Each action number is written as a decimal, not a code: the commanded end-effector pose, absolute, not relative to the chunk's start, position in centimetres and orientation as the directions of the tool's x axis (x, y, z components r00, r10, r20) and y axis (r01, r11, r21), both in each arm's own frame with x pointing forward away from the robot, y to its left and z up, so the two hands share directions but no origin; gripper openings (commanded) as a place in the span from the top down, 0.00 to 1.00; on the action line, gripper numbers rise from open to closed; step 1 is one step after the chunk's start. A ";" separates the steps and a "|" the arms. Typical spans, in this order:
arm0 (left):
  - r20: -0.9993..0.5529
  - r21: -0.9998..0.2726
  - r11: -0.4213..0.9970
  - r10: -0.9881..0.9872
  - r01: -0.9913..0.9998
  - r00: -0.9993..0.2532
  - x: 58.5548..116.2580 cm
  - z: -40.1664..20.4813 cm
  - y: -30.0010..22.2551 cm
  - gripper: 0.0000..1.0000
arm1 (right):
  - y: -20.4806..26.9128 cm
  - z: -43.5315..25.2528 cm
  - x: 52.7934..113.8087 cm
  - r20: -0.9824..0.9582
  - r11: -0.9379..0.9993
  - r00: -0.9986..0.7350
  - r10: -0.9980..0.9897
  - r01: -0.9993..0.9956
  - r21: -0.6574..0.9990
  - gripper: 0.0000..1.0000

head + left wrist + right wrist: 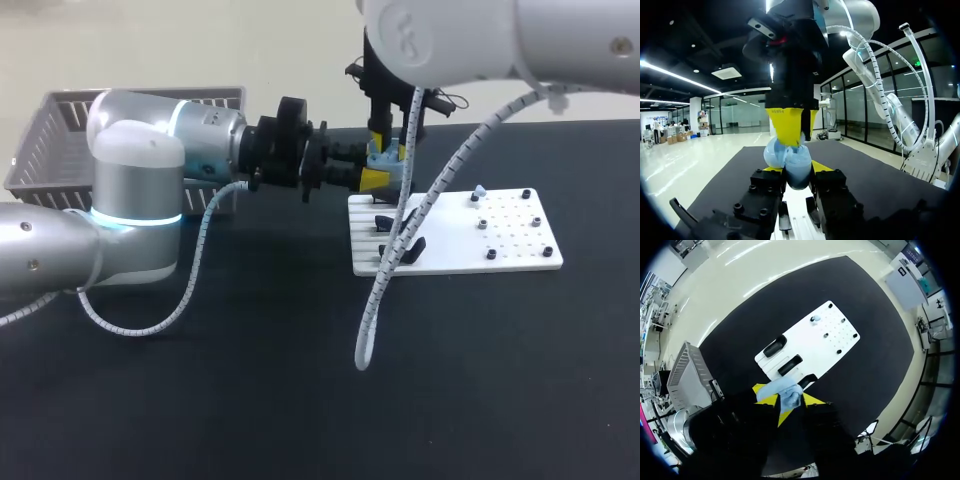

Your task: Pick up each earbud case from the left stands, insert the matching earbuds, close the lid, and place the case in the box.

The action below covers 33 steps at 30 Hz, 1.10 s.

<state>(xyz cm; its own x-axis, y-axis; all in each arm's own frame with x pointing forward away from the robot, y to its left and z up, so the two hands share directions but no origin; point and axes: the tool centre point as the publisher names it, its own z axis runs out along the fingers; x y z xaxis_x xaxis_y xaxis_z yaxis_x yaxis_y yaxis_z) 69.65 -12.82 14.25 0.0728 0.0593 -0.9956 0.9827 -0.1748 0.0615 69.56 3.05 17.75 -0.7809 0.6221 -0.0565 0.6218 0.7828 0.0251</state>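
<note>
**Case between two pincers, basket behind the left one**

The light blue earbud case (790,161) sits between the fingers of the left pincer (796,172), which is clamped on it from both sides and holds it off the worktop (300,400). The right pincer (790,127) hangs straight above the case with its yellow end touching the case's upper side. Its fingers are on both sides of the case's top, but whether they grip it or are opening to let go cannot be told. The case shows two rounded lobes under that pincer, and it is not clear whether the lid is up or down.

The white stand board (520,255) lies below and ahead of the left pincer. The grey basket (60,130) is well behind it, back along the left arm. The left arm therefore looks the nearer carrier for the drop-off, once the right pincer lifts straight up off the case.
</note>
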 end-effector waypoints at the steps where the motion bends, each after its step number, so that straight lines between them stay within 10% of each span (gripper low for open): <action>1: -0.996 0.064 -0.173 0.056 0.983 0.075 69.6 14.1 -12.8 1.00 | 2.6 18.3 68.4 -0.066 0.790 -0.787 0.614 0.610 0.071 0.00; 33: -0.996 0.064 -0.173 0.056 0.983 0.075 69.6 14.1 -12.8 1.00 | -8.6 22.4 67.5 -0.373 0.887 -0.829 0.417 0.283 0.365 0.00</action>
<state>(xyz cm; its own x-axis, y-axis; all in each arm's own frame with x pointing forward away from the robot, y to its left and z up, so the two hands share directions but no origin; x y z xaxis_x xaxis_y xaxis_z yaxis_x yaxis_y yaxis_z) 69.64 -12.81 14.26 0.0728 0.0590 -0.9956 0.9826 -0.1755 0.0614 66.76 -7.51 23.14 -0.8192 0.4234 -0.3868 0.3706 0.9056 0.2063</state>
